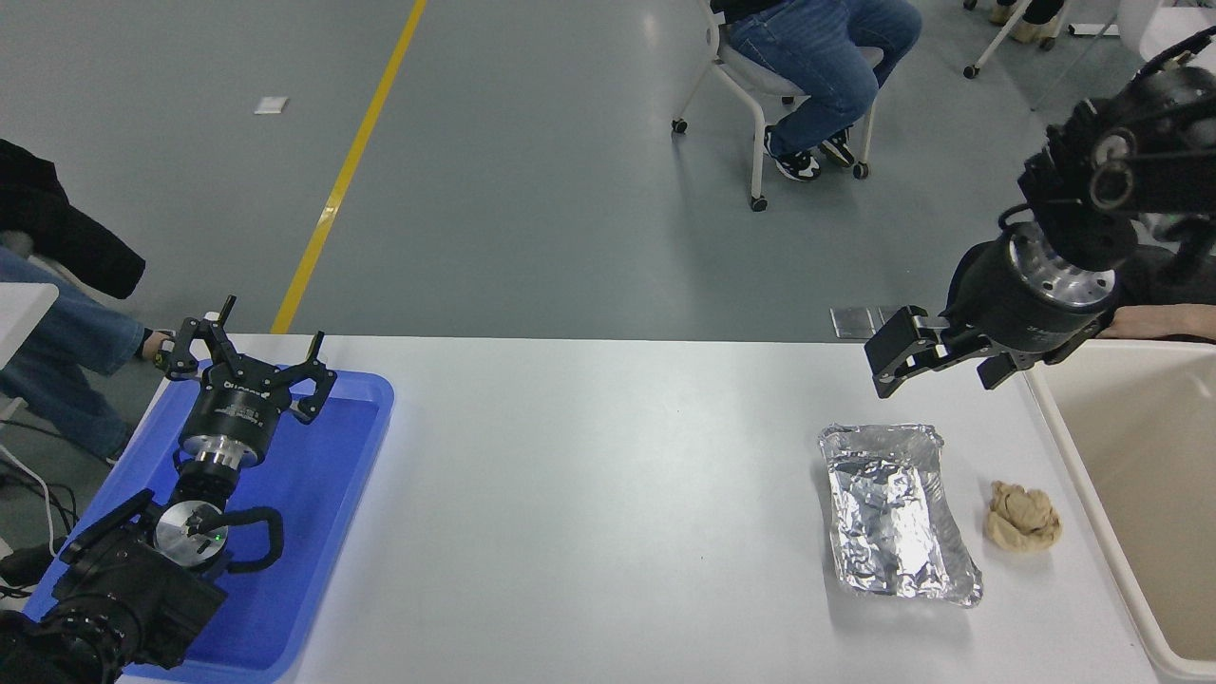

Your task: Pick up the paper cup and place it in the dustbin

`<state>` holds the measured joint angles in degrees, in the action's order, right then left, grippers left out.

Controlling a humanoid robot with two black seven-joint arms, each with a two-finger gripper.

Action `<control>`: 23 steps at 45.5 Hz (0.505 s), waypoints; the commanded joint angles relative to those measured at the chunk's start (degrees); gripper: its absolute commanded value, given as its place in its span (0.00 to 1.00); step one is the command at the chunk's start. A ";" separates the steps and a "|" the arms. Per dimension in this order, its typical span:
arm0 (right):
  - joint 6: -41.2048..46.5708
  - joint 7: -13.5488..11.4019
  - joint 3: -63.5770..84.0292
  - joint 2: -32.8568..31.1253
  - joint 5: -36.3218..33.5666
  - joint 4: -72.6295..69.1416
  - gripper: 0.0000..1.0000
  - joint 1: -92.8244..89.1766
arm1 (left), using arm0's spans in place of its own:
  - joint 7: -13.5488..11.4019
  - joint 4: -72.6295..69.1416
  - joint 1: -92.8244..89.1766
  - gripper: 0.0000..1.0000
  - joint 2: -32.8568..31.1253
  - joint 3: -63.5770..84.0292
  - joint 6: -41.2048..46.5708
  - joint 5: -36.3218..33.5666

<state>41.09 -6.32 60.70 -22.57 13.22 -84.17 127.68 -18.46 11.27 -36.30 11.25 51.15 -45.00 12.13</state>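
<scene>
Paper cup: not visible anywhere on the table, nor in either gripper. Where it is cannot be told from this view; the likeliest place is inside the dustbin, below the part of the interior that shows.
Cup axis and facing: cannot be told, since the cup is out of sight.
Dustbin (pixel 1064 446): cream rectangular bin at the table's right end, cut off by the picture edge; only bare inner wall shows, no contents seen.
Right gripper (pixel 936 366): hangs above the table's far right edge, just left of the bin's near corner, pointing nearly straight down. Fingers spread apart, nothing between them.
Progress (judgement): cup absent plus an empty hand beside the bin suggests the drop is done; nothing remains except confirming the cup is in the bin.
Foil tray (pixel 898 513): crumpled, on the table below the right gripper, untouched.
Tan paper ball (pixel 1023 518): between foil tray and bin, apart from both.
Left gripper (pixel 249 366): parked at lower left above the blue tray (pixel 323 532), fingers wide, empty.
</scene>
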 commanded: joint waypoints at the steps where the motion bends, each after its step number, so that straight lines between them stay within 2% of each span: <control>1: 3.55 0.17 0.48 5.87 -6.27 -2.05 1.00 5.82 | -0.09 0.07 0.09 1.00 0.00 0.00 0.00 0.00; 6: 3.91 0.17 0.48 7.02 -8.47 -2.05 1.00 7.05 | -0.09 -0.10 0.09 1.00 0.09 0.00 0.00 0.00; 23: 3.91 -0.01 2.58 4.73 -8.03 -4.42 1.00 12.33 | -0.09 -0.10 0.09 1.00 0.09 0.00 0.00 0.00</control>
<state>44.63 -6.28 61.83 -17.71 5.82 -86.95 136.76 -18.55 11.22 -36.22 11.32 51.17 -45.00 12.13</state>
